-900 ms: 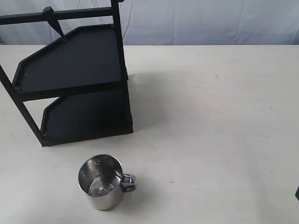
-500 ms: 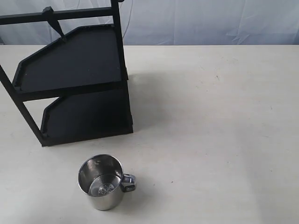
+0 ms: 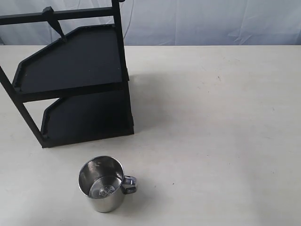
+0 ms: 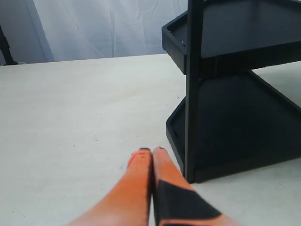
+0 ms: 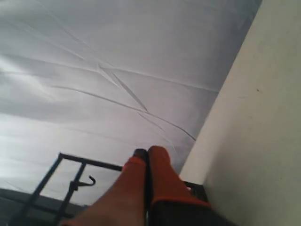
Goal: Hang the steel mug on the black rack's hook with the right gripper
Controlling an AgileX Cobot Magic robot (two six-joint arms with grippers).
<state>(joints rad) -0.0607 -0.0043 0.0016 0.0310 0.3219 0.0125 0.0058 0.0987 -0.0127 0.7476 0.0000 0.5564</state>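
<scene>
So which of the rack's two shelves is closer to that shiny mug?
The lower shelf of the black rack. It sits at table level, its front edge nearest the steel mug; the upper shelf is raised directly above it.

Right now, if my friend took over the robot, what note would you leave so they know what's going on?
Left tool: shut, holding nothing, low over the table beside the black rack.
Right tool: shut, empty, tilted up toward the backdrop; it does not show in the exterior view.
The steel mug stands upright on the table in front of the black rack, apart from it, handle pointing right in the exterior view.
The hook on the top crossbar has nothing on it.
Done: nothing yet.
Left: bring the right tool to the mug, grip it, lift it and hang its handle on the hook.
</scene>
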